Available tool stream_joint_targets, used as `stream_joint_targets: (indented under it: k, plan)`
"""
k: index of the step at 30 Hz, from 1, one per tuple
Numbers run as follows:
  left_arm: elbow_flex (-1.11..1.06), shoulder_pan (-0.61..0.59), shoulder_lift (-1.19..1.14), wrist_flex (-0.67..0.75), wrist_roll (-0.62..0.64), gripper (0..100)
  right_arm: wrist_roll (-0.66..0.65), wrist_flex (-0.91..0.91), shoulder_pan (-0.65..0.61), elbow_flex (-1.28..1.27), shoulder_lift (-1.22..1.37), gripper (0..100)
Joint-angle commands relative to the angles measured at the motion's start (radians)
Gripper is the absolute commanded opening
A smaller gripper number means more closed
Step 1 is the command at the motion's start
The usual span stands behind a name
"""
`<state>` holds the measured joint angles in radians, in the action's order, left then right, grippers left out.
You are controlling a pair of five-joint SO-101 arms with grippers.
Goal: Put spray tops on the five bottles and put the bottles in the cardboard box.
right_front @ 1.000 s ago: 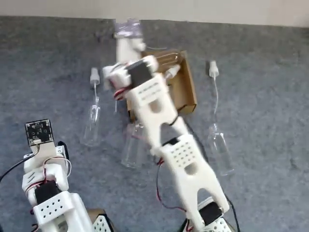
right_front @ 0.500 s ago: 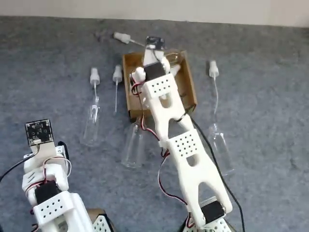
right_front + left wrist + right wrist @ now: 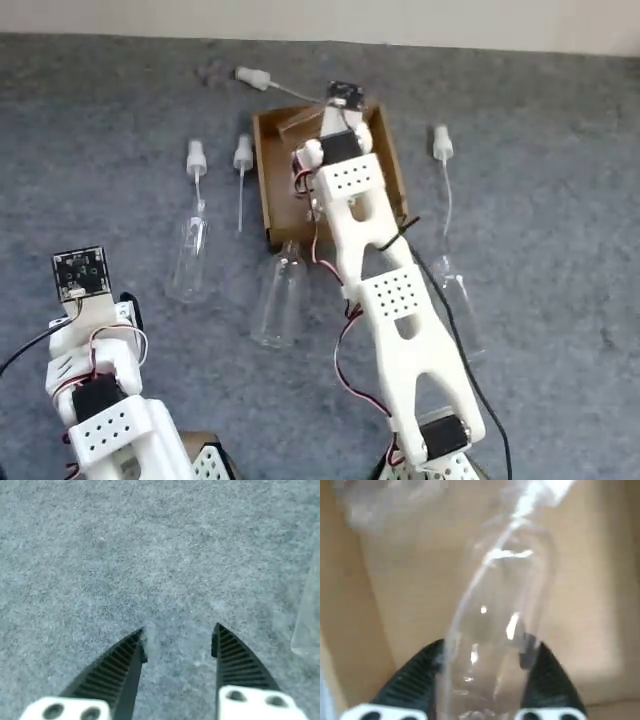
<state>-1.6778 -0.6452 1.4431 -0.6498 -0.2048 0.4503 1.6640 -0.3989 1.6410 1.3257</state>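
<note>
**Right hand holds a bottle inside the cardboard box**

The right hand pinches a clear held bottle between its two dark fingers. Both are inside the cardboard box, over its brown floor. I cannot tell whether this bottle carries a spray top. In the high view the right arm stretches from the near edge up over the box.

The left hand has its fingers spread with nothing between them, low over the grey tabletop.

Three more bottles lie on the tabletop outside the box. The left bottle is well apart from the box, and the tube of the left spray top reaches to its neck. The middle bottle lies just in front of the box, its neck near the wall. The right bottle is partly behind the right arm, and the tube of the right spray top runs toward it. A loose spray top lies between the left spray top and the box. A far spray top lies beyond the box's far corner.
</note>
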Motion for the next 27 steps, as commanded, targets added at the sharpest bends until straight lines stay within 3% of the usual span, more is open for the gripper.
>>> stream_joint_targets:
  k: [1,10,20,27]
  plan:
    - [-0.025,0.018,0.001,0.023,-0.009,17,0.003,0.005,0.042,0.130,-0.116,0.2]
    - [-0.025,0.018,-0.001,0.023,-0.009,17,0.000,0.102,0.143,0.131,-0.300,0.2]
    - [-0.025,0.019,-0.001,0.023,-0.009,17,-0.218,0.105,0.343,0.116,-0.334,0.2]
    - [-0.025,0.019,-0.001,0.023,-0.009,17,-0.388,0.105,0.506,-0.070,-0.335,0.2]
